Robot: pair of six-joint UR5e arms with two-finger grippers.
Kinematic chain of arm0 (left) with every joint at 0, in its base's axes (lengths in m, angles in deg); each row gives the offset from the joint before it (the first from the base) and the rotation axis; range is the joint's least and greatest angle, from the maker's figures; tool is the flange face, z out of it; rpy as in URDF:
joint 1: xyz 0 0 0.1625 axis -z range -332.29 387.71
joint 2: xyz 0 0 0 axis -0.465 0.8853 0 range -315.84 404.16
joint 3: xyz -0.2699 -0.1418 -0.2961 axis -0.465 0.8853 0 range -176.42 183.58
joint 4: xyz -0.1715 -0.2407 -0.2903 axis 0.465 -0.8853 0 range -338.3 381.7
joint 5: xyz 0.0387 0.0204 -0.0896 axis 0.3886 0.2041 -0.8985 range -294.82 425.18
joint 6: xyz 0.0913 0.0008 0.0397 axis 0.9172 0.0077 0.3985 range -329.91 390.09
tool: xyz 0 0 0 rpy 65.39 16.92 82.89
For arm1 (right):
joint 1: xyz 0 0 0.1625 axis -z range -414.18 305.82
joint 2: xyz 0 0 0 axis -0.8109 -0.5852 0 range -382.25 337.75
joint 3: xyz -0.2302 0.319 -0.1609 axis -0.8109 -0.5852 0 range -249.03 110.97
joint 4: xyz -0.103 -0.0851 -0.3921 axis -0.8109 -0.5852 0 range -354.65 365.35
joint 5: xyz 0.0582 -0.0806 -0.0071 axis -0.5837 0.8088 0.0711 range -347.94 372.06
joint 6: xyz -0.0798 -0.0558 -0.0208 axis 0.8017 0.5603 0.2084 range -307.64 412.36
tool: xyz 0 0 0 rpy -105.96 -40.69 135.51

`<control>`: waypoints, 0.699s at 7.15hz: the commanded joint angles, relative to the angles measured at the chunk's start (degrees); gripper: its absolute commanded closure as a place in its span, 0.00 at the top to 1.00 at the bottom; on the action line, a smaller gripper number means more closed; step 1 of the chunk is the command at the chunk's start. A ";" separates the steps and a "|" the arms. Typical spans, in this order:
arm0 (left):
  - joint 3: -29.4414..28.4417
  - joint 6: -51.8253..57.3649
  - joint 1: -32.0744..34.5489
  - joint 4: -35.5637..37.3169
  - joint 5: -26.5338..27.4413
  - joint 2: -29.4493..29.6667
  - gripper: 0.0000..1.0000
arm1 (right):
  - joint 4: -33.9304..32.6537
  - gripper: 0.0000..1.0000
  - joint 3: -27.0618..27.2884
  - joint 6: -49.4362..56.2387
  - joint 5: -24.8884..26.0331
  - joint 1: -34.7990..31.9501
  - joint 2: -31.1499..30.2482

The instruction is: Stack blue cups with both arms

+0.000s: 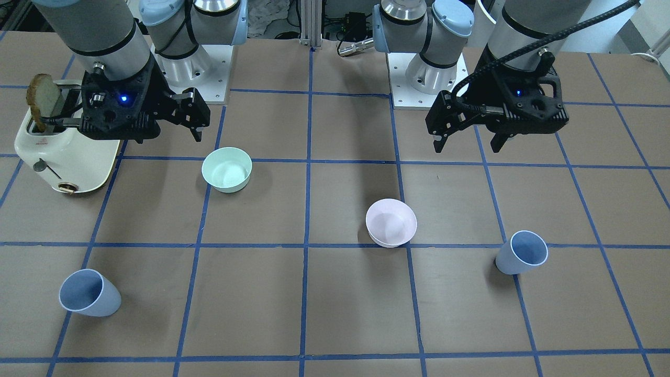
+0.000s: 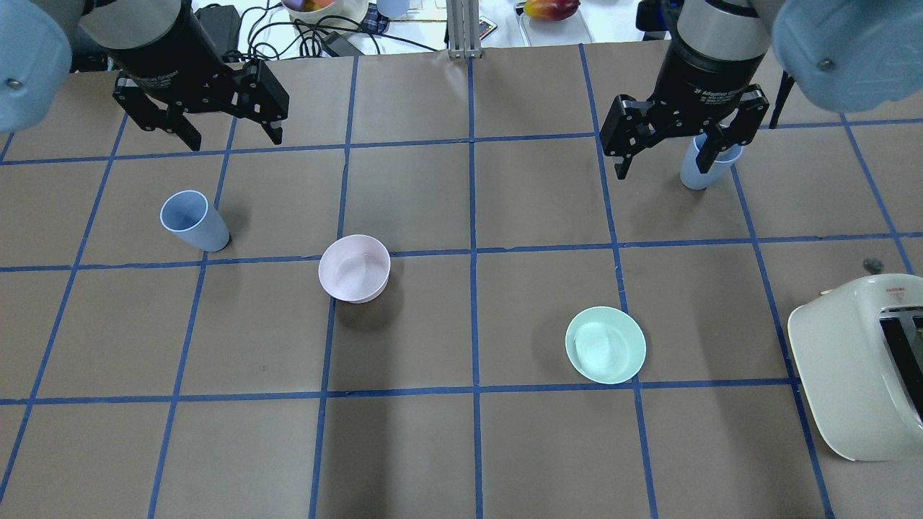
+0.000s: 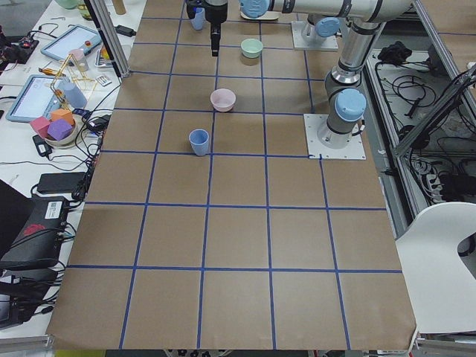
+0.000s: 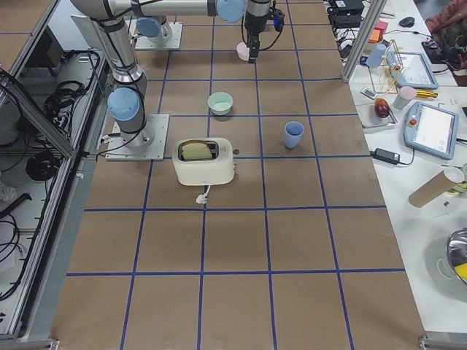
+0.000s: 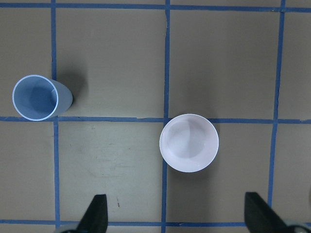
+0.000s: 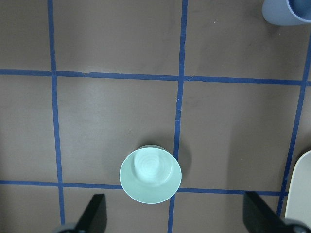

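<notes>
Two pale blue cups stand upright and far apart on the brown table. One cup (image 2: 193, 220) is on my left side and also shows in the left wrist view (image 5: 39, 97) and the front view (image 1: 521, 252). The other cup (image 2: 696, 173) is on my right side, partly hidden behind a finger of my right gripper in the overhead view, and shows in the front view (image 1: 89, 293) and the right wrist view (image 6: 286, 12). My left gripper (image 2: 234, 140) is open and empty, high above the table. My right gripper (image 2: 665, 169) is open and empty, also high up.
A pale pink bowl (image 2: 355, 268) stands near the table's middle on my left side. A mint-green bowl (image 2: 606, 344) stands on my right side. A cream toaster (image 1: 63, 152) with a slice of toast stands at my right, near the robot's base. Blue tape lines grid the table.
</notes>
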 commanded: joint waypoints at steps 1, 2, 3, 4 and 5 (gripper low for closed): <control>0.00 0.00 0.00 0.00 0.01 0.00 1.00 | 0.05 1.00 0.04 0.33 -0.06 0.10 -0.22; 0.00 0.00 0.00 0.00 0.01 0.00 1.00 | 0.14 1.00 0.04 0.33 -0.06 0.10 -0.22; 0.00 0.00 0.00 0.00 0.01 0.00 1.00 | 0.05 1.00 0.04 0.24 -0.06 0.10 -0.22; 0.00 0.00 0.00 0.00 -0.07 0.00 1.00 | 0.05 1.00 0.04 0.15 -0.15 0.10 -0.22; -0.18 0.00 -0.09 0.17 -0.07 0.43 1.00 | 0.05 1.00 0.04 0.06 -0.24 0.01 -0.22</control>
